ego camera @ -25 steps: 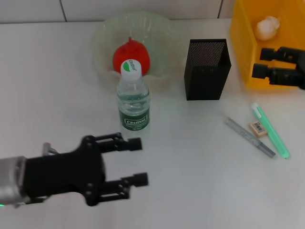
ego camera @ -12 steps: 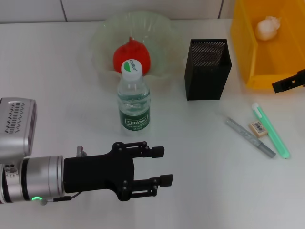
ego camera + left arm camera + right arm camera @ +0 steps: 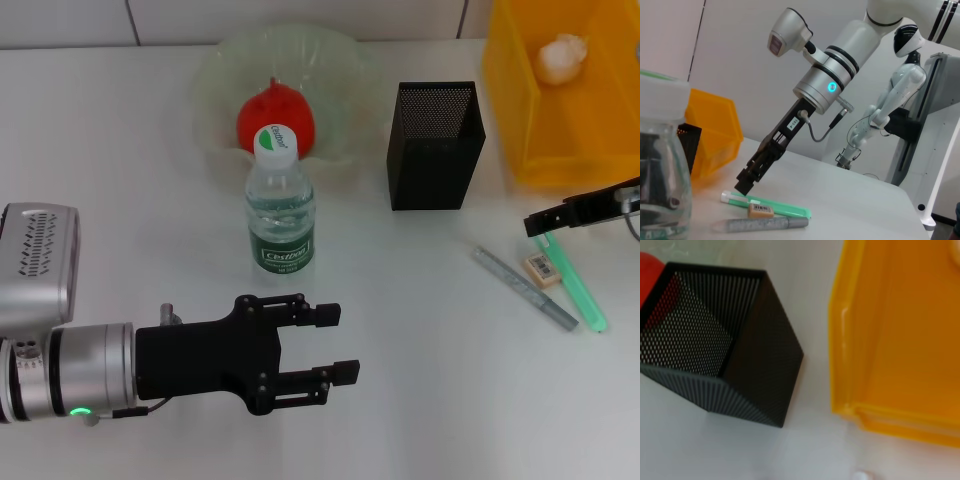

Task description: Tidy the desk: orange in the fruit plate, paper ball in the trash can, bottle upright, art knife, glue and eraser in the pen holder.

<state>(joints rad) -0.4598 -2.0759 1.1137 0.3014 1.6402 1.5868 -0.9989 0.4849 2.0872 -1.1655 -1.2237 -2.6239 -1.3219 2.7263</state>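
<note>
The orange [image 3: 275, 115] lies in the clear fruit plate [image 3: 345, 60]. The water bottle [image 3: 281, 205] stands upright in front of it. The paper ball [image 3: 560, 57] is in the yellow trash can [image 3: 520, 120]. The grey art knife [image 3: 525, 288], eraser [image 3: 540, 268] and green glue [image 3: 575, 280] lie on the table to the right of the black mesh pen holder [image 3: 435, 145]. My right gripper [image 3: 545, 222] hangs just above the far end of the glue; the left wrist view shows it [image 3: 746, 181] over the glue [image 3: 775, 206]. My left gripper [image 3: 335, 343] is open and empty, in front of the bottle.
The white table's back edge meets a tiled wall. The pen holder [image 3: 715, 340] and the trash can [image 3: 900, 330] stand close together with a narrow gap. The bottle [image 3: 660, 165] fills the near side of the left wrist view.
My right gripper has come out of the trash can area and down towards the glue and eraser. My left gripper moved right a second ago and has since held still.
</note>
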